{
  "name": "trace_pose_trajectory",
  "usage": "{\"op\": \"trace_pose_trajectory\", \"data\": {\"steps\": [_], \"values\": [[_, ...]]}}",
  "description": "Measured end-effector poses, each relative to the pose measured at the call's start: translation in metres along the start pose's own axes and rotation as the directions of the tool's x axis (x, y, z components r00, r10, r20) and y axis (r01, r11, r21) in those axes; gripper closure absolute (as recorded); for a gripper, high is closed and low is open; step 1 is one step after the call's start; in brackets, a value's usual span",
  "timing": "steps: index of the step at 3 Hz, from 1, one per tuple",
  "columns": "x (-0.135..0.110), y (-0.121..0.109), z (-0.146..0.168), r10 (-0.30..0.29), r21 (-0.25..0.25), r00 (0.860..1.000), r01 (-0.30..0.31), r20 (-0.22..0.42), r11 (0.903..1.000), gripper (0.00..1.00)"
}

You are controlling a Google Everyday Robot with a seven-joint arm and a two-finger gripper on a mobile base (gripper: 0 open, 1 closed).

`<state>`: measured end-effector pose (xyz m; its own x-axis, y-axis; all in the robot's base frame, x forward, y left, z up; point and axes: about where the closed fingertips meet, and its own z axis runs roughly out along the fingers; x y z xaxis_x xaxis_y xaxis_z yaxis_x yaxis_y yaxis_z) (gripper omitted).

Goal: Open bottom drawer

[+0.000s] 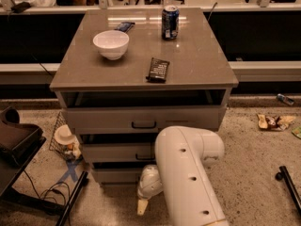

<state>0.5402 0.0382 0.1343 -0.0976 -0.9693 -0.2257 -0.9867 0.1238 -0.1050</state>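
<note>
gripper (142, 205) low by floor (256, 173), just in front of btm drawer (116, 175) | open/shut: can't tell | arm (188, 173) covers drawer's right half

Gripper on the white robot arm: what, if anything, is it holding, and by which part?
Nothing visible is held. The gripper hangs just below the front of the grey flat-fronted bottom drawer, near the floor and apart from it.

One high view, looking down past the arm (188, 173) at the cabinet (200, 62), hand (141, 206) low at its foot
</note>
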Motion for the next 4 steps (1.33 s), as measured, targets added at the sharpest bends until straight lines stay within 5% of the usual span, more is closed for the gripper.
{"op": "trace_pose_trajectory", "data": {"steps": [1,4], "values": [[-0.004,0.002,0.019,-0.024,-0.010,0.999,0.024,-0.040,0.9997,0.15],[0.006,0.014,0.013,-0.008,-0.015,0.999,0.007,-0.039,0.9999,0.85]]}}
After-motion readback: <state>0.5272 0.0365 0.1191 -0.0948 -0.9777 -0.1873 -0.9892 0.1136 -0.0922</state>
